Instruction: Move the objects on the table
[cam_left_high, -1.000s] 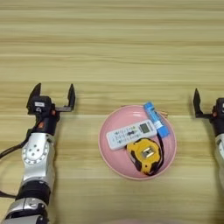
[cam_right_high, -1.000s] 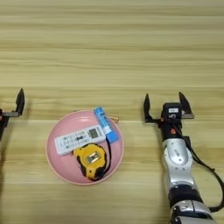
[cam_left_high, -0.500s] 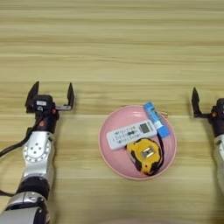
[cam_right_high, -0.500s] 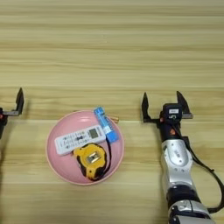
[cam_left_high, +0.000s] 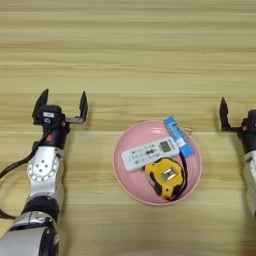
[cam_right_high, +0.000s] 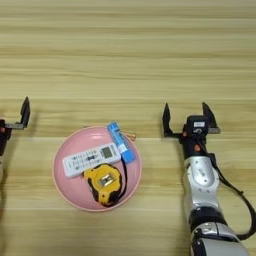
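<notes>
Nothing on the table (cam_left_high: 125, 50) has moved since a second ago; both arms stay where they were. Left of the pink plate (cam_left_high: 125, 180), the left gripper (cam_left_high: 60, 104) points away from the robot, its two black fingers spread wide and holding nothing. Right of the plate, the right gripper (cam_right_high: 188, 116) mirrors it, fingers equally apart. Inside the plate lie three objects: one white remote (cam_left_high: 149, 154), one yellow-black tape measure (cam_left_high: 167, 177) touching it, and one blue-and-white tube (cam_left_high: 177, 137) at the far right rim.
</notes>
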